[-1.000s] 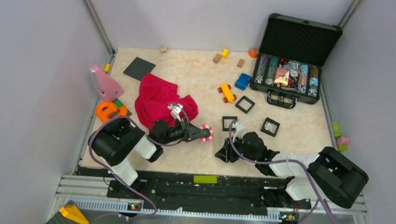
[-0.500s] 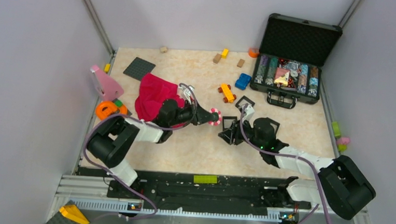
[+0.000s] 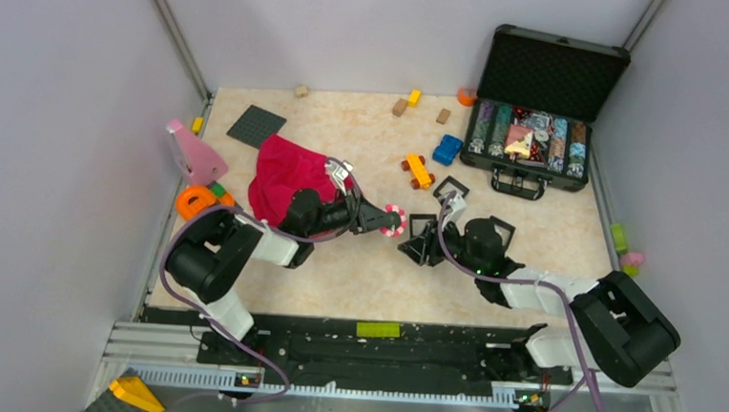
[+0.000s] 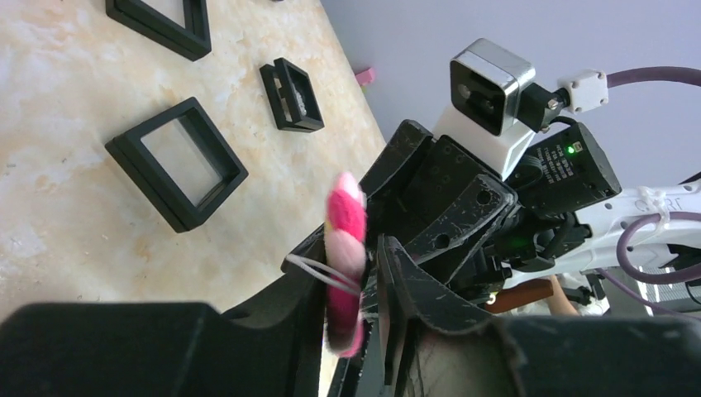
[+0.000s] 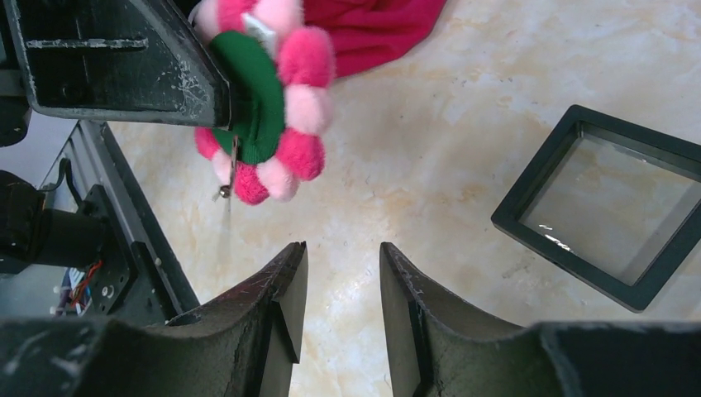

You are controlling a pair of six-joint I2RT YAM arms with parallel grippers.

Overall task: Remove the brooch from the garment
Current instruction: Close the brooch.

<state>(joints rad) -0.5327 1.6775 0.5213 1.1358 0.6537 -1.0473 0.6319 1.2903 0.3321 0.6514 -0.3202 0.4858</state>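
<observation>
Clearly — left hand [image 3: 385, 223] grips the brooch [image 5: 285, 99].

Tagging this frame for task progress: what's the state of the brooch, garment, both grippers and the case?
brooch: off the garment, held in the air
garment: crumpled on the table
left gripper: closed on the brooch
right gripper: open, empty, facing the brooch
case: lid open

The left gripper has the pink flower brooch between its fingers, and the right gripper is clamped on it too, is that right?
Not quite. The left gripper does have the brooch between its fingers, but the right gripper is not clamped on it: its jaws stand open and empty, apart from the brooch. The right wrist view shows this.
</observation>
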